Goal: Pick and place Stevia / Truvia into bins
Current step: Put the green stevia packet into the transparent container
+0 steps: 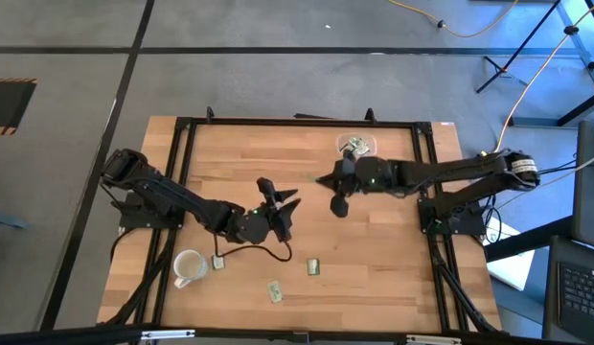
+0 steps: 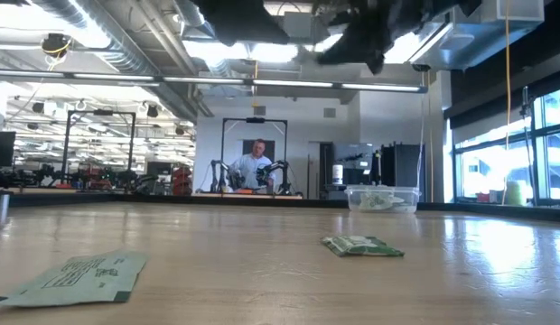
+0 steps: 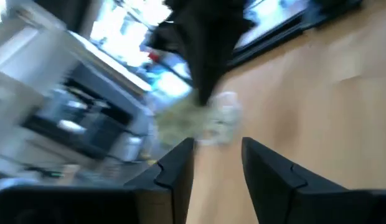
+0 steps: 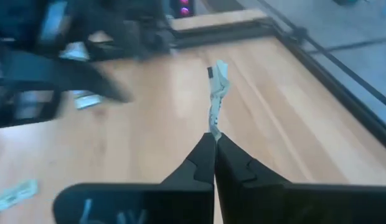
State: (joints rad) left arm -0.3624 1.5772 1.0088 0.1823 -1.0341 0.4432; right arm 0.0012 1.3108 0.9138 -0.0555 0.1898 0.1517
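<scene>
Fingers of my right gripper (image 4: 213, 138) pinch a Stevia sachet (image 4: 216, 102) above the wooden desk (image 1: 374, 268); my left gripper (image 3: 216, 158) hangs open.

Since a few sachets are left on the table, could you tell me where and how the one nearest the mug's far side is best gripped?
The sachet lies flat on the wooden table, apart from the others. Probably best to come straight down from above with an open claw and pinch across its short width, though the mug stands close beside one long edge.
</scene>
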